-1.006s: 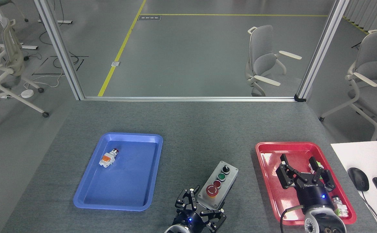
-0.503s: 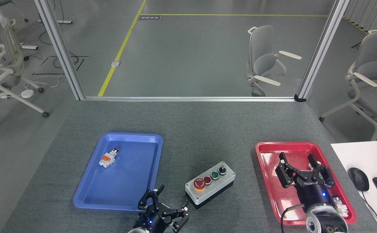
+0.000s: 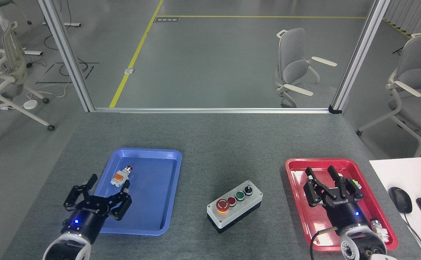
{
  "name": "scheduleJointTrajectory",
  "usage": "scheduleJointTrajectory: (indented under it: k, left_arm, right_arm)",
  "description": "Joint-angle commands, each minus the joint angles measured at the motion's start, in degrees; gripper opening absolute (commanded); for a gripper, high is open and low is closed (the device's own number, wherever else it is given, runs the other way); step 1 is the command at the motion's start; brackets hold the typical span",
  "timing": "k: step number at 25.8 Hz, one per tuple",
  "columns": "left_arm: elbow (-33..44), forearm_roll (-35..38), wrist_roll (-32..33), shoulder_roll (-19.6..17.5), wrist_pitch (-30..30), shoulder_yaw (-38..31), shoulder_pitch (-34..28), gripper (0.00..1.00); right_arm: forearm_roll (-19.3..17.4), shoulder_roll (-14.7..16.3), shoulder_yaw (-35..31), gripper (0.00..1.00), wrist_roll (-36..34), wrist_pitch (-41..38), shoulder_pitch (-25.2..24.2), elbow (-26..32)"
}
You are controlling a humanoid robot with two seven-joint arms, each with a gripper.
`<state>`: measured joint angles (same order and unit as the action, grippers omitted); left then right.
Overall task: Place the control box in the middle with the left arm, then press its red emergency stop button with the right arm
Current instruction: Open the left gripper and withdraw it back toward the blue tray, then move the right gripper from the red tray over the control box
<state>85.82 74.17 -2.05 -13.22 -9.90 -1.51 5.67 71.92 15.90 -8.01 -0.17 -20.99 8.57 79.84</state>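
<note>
The control box (image 3: 235, 206) is an oblong light-grey housing on a black base. It lies flat on the tabletop (image 3: 210, 144), closer to the near edge than to the far edge and about midway between the left and right edges. Its long axis runs diagonally, from near-left to far-right. The top face carries one row of four controls. The red emergency stop button (image 3: 222, 205), a round red mushroom head with white markings on a yellow collar, occupies the near-left end. A small red button, a green button and a black knob follow in that order
</note>
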Motion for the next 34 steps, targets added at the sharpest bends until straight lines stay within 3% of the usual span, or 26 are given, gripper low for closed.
scheduleJointTrajectory:
  k: [1, 4, 6, 11, 17, 26, 34]
  left_arm:
    - [-4.3, -4.3, 0.1, 0.1, 0.8, -4.6, 5.0, 0.99]
    - [-7.2, -8.6, 0.1, 0.0, 2.7, -5.8, 8.3, 0.99]
    - [-7.5, -11.2, -0.7, 0.0, 3.6, -6.0, 8.7, 0.99]
    - [-9.4, -13.6, -0.9, 0.0, 2.9, -6.0, 8.1, 0.99]
    - [-9.4, -13.3, -0.9, 0.4, 3.0, -5.8, 7.2, 0.99]
    - [-9.3, -13.0, -1.0, 0.1, 3.0, -5.3, 5.6, 0.99]
    - [-9.4, -12.0, -0.8, 0.1, 3.0, -5.2, 5.8, 0.99]
  right_arm:
    - [-0.1, 0.0, 0.1, 0.35, -0.3, -4.8, 1.3, -2.2]
    - [0.0, 0.1, 0.6, 0.06, -0.3, -10.8, 2.6, -3.3]
    - [0.0, 0.1, 0.7, 0.00, -0.3, -15.0, 3.2, -3.4]
    - [0.1, 0.1, 2.6, 0.00, 0.0, -24.0, 4.6, -3.5]
    - [0.4, 0.1, 4.4, 0.00, 0.3, -24.0, 4.8, -5.3]
    - [1.1, -0.9, 17.5, 0.00, 0.3, -24.0, 13.4, -16.0]
    - [6.0, -1.6, 23.0, 0.00, 0.3, -24.0, 13.8, -17.6]
